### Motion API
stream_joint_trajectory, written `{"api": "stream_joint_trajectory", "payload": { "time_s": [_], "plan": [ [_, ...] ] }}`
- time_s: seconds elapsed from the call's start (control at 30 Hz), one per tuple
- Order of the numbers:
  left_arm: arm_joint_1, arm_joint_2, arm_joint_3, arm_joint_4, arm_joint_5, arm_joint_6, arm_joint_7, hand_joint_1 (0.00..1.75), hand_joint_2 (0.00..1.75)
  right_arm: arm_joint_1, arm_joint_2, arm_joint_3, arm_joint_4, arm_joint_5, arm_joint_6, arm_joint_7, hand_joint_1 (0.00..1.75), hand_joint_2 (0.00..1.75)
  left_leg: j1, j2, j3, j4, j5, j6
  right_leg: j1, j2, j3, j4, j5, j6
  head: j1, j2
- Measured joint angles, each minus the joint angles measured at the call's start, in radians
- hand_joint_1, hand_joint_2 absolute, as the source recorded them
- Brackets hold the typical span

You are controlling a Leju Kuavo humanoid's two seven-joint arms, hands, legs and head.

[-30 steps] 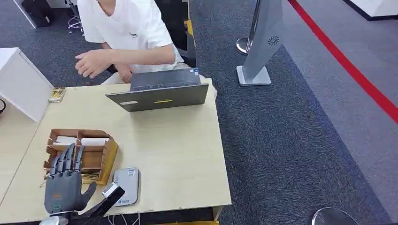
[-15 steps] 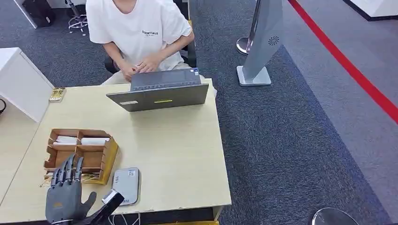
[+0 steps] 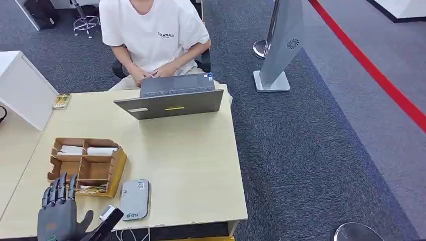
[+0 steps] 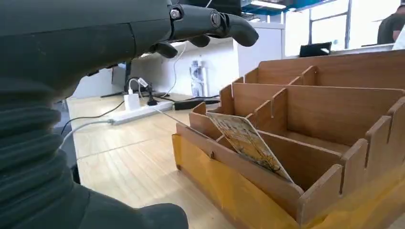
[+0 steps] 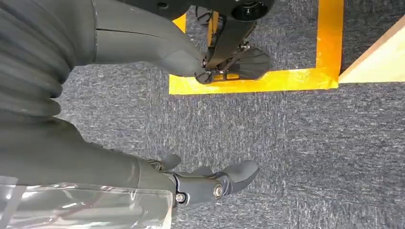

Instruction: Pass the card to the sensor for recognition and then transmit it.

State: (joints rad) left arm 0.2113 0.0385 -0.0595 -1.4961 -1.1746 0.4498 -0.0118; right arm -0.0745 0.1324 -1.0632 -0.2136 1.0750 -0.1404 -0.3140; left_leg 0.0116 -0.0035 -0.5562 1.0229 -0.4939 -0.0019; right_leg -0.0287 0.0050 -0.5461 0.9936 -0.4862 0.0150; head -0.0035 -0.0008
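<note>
A patterned card leans in the front slot of a wooden organizer on the table's left side. The left wrist view shows the card tilted against a divider of the organizer. A grey flat sensor lies just right of the organizer. My left hand hovers at the table's near edge, short of the organizer, fingers spread and holding nothing; its fingers stop short of the card slot. My right hand hangs over carpet, fingers loose and holding nothing.
A person sits behind an open laptop at the table's far edge. A white box stands at the far left with a small card beside it. A grey sign stand rises from the carpet to the right.
My left hand has drawn back from over the organizer toward the table's near edge. The person has turned to face the laptop and brought both hands together behind it.
</note>
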Motion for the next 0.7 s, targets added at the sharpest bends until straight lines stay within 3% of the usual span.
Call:
{"api": "stream_joint_trajectory", "payload": {
  "time_s": [0.3,0.4,0.7],
  "plan": [
    [-0.008,-0.004,0.006,0.010,-0.008,0.014,-0.011,0.00,1.75,0.000,0.000,0.000,0.000,0.002,0.000,0.000,0.00,1.75,0.000,0.000,0.000,0.000,0.000,0.000,0.000,0.000,0.000,0.000,0.000,0.000,0.000,0.000],
    [-0.073,-0.029,0.010,0.093,-0.071,0.143,-0.061,0.00,1.75,-0.004,0.001,0.001,0.000,0.027,-0.002,0.004,0.00,1.75,0.000,0.000,0.000,0.000,0.000,0.000,0.000,0.000,0.000,0.000,0.000,0.000,0.000,0.000],
    [-0.118,-0.056,0.009,0.166,-0.091,0.167,-0.070,0.00,1.75,-0.011,0.002,0.002,0.000,0.032,-0.002,0.011,0.00,1.75,0.000,0.000,0.000,0.000,0.000,0.000,0.000,0.000,0.000,0.000,0.000,0.000,0.000,0.000]
  ]
}}
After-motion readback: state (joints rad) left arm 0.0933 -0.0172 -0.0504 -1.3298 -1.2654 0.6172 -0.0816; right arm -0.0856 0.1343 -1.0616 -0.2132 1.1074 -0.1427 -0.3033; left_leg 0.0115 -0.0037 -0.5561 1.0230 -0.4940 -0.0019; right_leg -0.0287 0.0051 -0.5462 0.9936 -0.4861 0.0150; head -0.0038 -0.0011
